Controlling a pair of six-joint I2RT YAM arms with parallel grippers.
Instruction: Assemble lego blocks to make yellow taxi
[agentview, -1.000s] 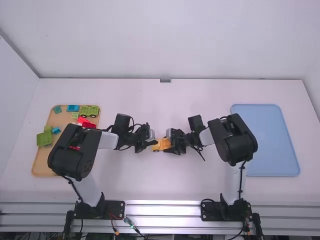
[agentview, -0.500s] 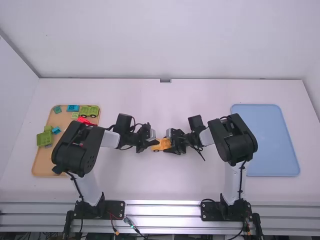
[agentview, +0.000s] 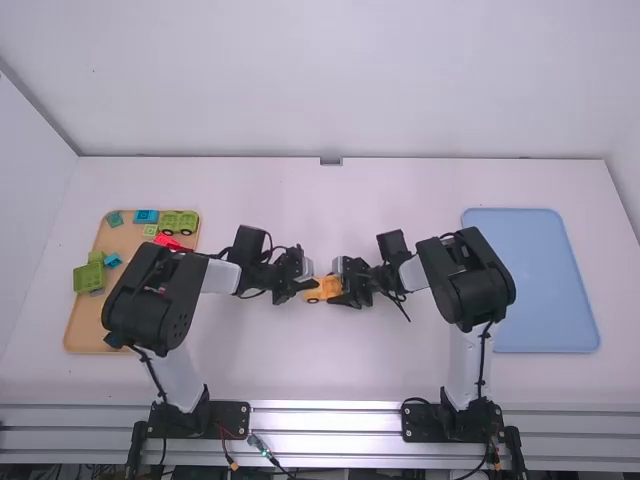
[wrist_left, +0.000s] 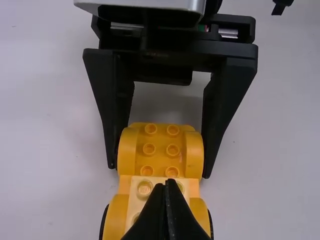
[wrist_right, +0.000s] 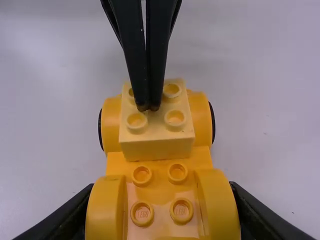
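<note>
1. Two grippers meet over one yellow toy car (wrist_left: 160, 157), mid-table, between the tan tray and the blue tray.
2. Left gripper (agentview: 316, 285): clenched, tips together, coming in from the left. Tips touch the top of the pale yellow block (wrist_right: 156, 146), down among its studs. Nothing pinched.
3. Right gripper (agentview: 336, 288): clamped on the car's right part, one finger on each side, pads against the curved yellow sides.
4. Car lies lengthwise left to right. Pale yellow block sits studs-up on its left part, between rounded orange-yellow sides with black wheels. Bare studs show on the right part, between two raised curved sides.
5. Tan tray (agentview: 76, 325), left side of table, several loose pieces, partly hidden under the left arm (agentview: 150, 300).
6. Far edge of tan tray, left to right: teal block (agentview: 114, 218), blue block (agentview: 146, 216), green wheeled base (agentview: 179, 222). Small light-green block (agentview: 150, 230) and red piece (agentview: 168, 241) just nearer.
7. Big green piece (agentview: 88, 278) at the tray's left edge; small blue piece (agentview: 112, 260) just right of it.
8. Blue tray (agentview: 540, 285) at the right of the table, partly behind the right arm (agentview: 468, 285).
</note>
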